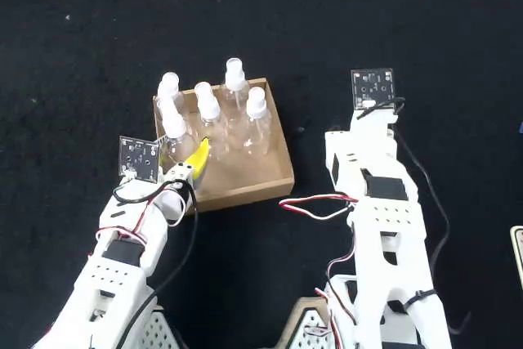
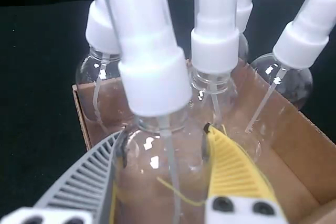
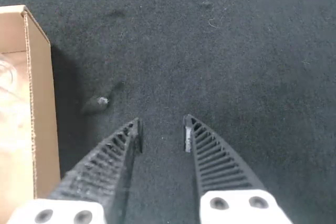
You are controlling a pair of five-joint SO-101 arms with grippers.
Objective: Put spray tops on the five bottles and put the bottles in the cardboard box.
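The cardboard box (image 1: 274, 177) sits left of the table's centre, with several clear bottles (image 1: 245, 124) with white spray tops standing in its back half. My left gripper (image 1: 186, 161) is at the box's front left corner. Its grey and yellow fingers (image 2: 233, 174) are shut on a clear bottle (image 2: 157, 171) that carries a white spray top (image 2: 149, 61). This bottle stands upright by the box's left wall (image 2: 86, 124), with the other bottles (image 2: 215, 40) just behind it. My right gripper (image 3: 161, 129) hangs open over bare black cloth right of the box (image 3: 39, 93), holding nothing.
A black cloth (image 1: 425, 38) covers the table. A small dark speck (image 3: 97, 103) lies on it near the box's right wall. The right arm (image 1: 372, 194) stands beside the box. A pale object (image 1: 516, 255) shows at the right edge.
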